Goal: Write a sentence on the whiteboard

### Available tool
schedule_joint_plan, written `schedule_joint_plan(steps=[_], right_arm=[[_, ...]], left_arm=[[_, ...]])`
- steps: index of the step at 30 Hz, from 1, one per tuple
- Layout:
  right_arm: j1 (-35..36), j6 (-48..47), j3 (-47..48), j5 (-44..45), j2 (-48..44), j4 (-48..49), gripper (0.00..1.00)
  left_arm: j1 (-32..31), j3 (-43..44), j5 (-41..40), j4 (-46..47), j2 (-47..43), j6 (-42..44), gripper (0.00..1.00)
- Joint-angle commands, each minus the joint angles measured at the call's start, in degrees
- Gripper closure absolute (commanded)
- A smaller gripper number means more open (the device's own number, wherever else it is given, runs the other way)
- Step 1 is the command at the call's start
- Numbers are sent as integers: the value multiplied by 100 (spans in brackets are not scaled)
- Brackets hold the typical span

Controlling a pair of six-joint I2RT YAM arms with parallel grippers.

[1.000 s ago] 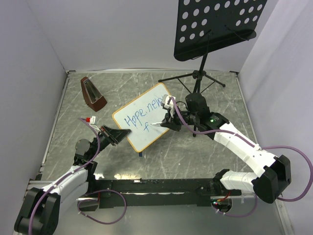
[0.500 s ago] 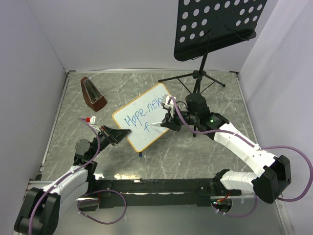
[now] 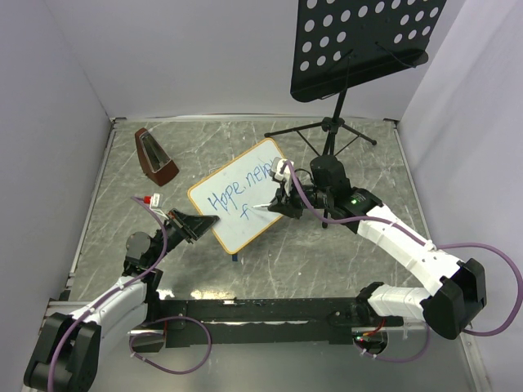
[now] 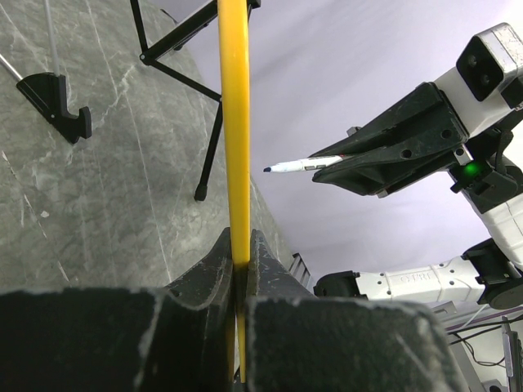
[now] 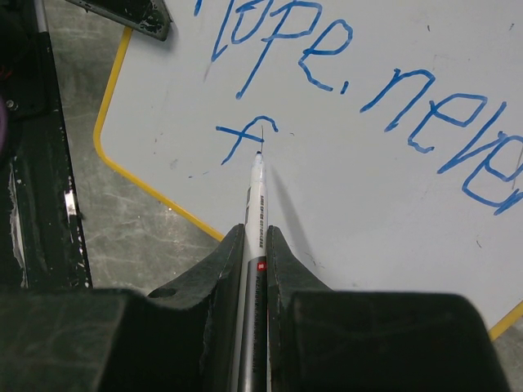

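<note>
The whiteboard (image 3: pixel 245 200) stands tilted mid-table, its frame edge yellow in the wrist views (image 4: pixel 234 122) (image 5: pixel 155 192). Blue writing on it reads "Hope, never" (image 5: pixel 359 73) with an "f" (image 5: pixel 241 135) on a second line. My left gripper (image 3: pixel 189 227) is shut on the board's left edge; the frame runs between its jaws in the left wrist view (image 4: pixel 239 261). My right gripper (image 3: pixel 279 206) is shut on a white marker (image 5: pixel 255 220), whose tip hovers just off the board by the "f". The marker (image 4: pixel 306 165) also shows in the left wrist view.
A black perforated music stand (image 3: pixel 359 41) on a tripod (image 3: pixel 327 135) stands at the back right. A brown metronome (image 3: pixel 154 157) stands at the back left. A small black foot (image 4: pixel 57 91) lies on the grey marbled table. White walls enclose the table.
</note>
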Motion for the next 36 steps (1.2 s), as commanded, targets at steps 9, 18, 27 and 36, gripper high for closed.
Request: schedule_joint_plan(steps=[9, 18, 27, 36], right_arm=[[-68, 36, -25, -114, -204, 261, 100], [-94, 62, -60, -61, -205, 305, 100], [-86, 124, 36, 88, -99, 349, 100], [-77, 107, 150, 335, 156, 305, 100]], left_arm=[[24, -288, 46, 950, -90, -155, 99], [24, -315, 28, 924, -134, -163, 99], [24, -288, 28, 915, -152, -199, 99], [24, -279, 37, 932, -170, -234, 99]])
